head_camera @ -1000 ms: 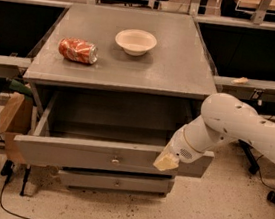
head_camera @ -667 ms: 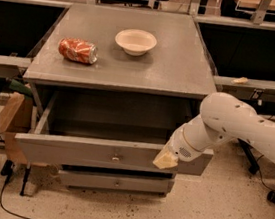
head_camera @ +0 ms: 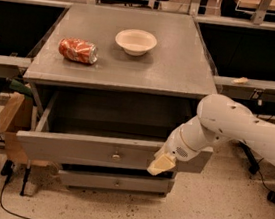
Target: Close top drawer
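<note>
The top drawer (head_camera: pixel 87 149) of the grey cabinet stands pulled out, its plain grey front panel facing me with a small metal knob (head_camera: pixel 116 155) at its middle. Its inside looks dark and empty. My gripper (head_camera: pixel 160 164) is at the right part of the front panel, its pale tip against or just in front of the panel. My white arm (head_camera: pixel 236 127) comes in from the right.
On the cabinet top (head_camera: pixel 173 71) lie a crushed red can (head_camera: pixel 78 51) at the left and a white bowl (head_camera: pixel 136 41) at the back middle. A lower drawer (head_camera: pixel 115 182) sits below. A cardboard box (head_camera: pixel 12 120) and cables are at the left; chair wheels at the right.
The drawer and arm look almost unchanged; the front panel may have moved back very slightly.
</note>
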You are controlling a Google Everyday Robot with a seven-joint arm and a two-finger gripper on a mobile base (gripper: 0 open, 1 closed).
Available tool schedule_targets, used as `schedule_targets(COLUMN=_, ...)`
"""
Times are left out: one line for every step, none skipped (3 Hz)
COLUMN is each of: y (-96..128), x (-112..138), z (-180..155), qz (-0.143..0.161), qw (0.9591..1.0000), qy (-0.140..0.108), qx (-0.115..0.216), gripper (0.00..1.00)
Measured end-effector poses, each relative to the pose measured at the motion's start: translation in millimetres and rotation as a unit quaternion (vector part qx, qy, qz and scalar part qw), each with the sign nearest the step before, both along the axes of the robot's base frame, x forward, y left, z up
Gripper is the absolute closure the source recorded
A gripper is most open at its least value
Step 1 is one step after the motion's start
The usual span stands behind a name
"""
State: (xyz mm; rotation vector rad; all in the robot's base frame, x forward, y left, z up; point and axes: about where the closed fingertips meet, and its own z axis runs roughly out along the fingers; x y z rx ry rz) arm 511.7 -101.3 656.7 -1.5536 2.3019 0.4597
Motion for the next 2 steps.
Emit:
schedule_targets(y=-0.4, x=-3.5, z=-1.7, qz=-0.003, qw=1.0000, qy=0.001, qx=0.001, gripper=0.00)
schedule_targets(y=-0.5, x=-6.6, z=-2.1, qz=-0.004, qw=1.0000, qy=0.001, qx=0.002, gripper=0.00)
